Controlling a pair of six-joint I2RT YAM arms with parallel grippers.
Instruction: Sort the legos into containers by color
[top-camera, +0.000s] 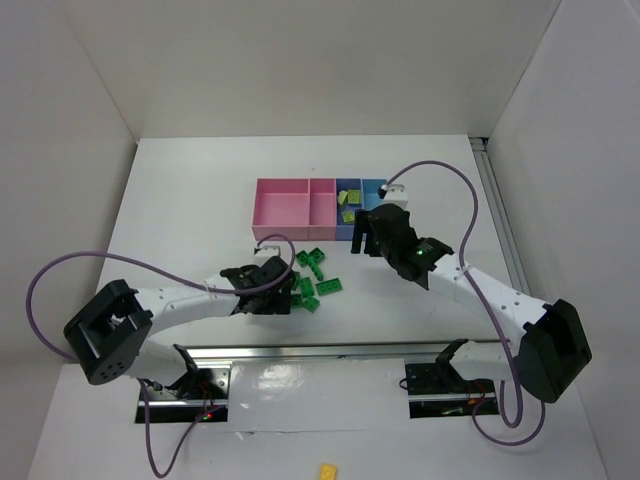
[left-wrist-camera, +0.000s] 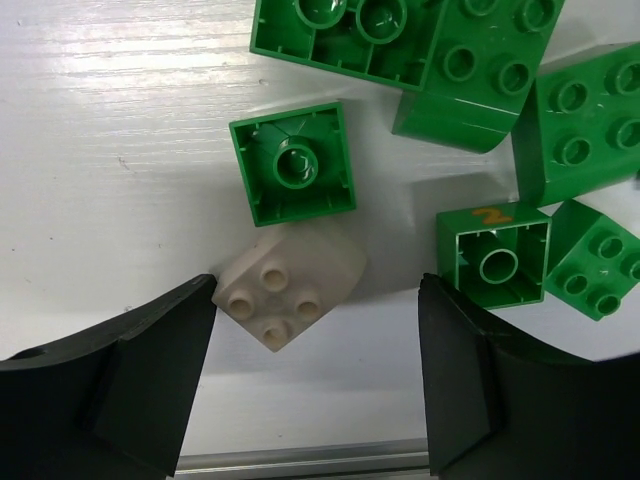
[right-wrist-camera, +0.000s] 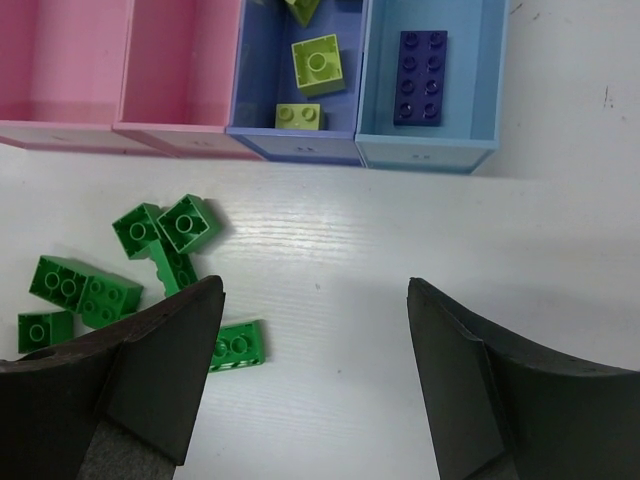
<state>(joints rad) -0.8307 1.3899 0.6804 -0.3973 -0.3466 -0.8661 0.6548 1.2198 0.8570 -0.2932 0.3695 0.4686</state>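
Several green legos (top-camera: 315, 275) lie loose on the white table in front of the containers (top-camera: 318, 232), a joined row of two pink trays, one blue and one light blue. In the right wrist view the blue tray (right-wrist-camera: 300, 145) holds yellow-green bricks (right-wrist-camera: 318, 62), and the light blue tray (right-wrist-camera: 425, 155) holds a purple brick (right-wrist-camera: 420, 62). My left gripper (left-wrist-camera: 317, 290) stands open over a cream-white brick (left-wrist-camera: 290, 285). That brick lies close to the left finger, with a wide gap to the right one. My right gripper (right-wrist-camera: 313, 290) is open over bare table, just before the trays.
Green bricks (left-wrist-camera: 295, 165) crowd just beyond the left gripper, one of them (left-wrist-camera: 495, 265) right by its right finger. More green bricks (right-wrist-camera: 160, 240) lie left of the right gripper. A metal rail (top-camera: 330, 350) runs along the near table edge. A yellow brick (top-camera: 328, 470) lies on the near side of it.
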